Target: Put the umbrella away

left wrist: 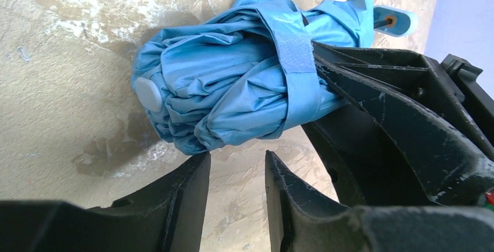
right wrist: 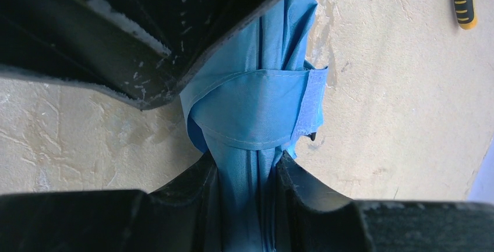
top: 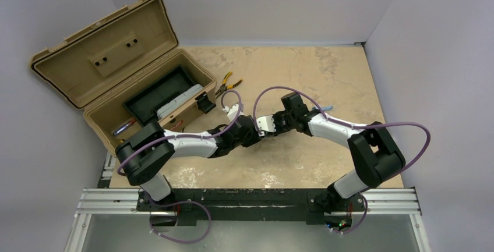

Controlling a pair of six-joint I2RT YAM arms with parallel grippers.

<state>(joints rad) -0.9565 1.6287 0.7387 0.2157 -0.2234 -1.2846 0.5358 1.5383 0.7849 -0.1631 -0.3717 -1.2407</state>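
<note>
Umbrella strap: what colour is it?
The strap is light blue, matching the umbrella; clearest in the left wrist view.

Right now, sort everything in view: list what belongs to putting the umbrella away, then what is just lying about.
Belongs: umbrella, folded and strapped; right hand, clamped on it; left hand, open, close to it; open tan case, probably where it goes.
Lying about: yellow-handled pliers beside the case; dark tray inside the case.
</note>
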